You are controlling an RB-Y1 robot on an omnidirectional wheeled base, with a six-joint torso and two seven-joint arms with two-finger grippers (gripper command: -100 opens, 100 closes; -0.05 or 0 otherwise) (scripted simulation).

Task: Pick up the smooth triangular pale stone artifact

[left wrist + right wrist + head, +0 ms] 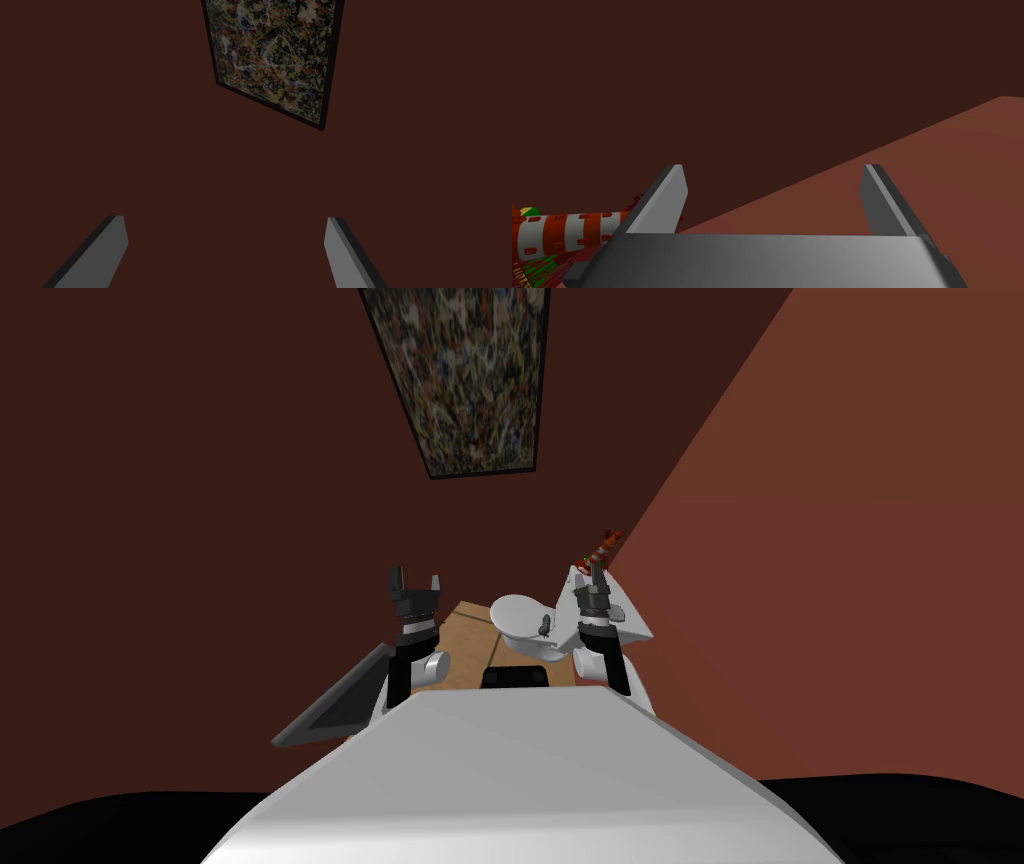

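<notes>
The left gripper (417,580) stood raised over the left side of the wooden floor (470,628), its thin grey blades apart, facing a dark wall that bore a speckled, black-framed painting (460,378). The right gripper (597,575), jaws likewise apart, hung above the floor's right end, just over the flat white top of the toilet's corner tank, which lay beside a rounded white bowl-like piece (515,616). Past the tank's far corner lay a cylinder (567,232) banded red and white, wrapped in red netting.
</notes>
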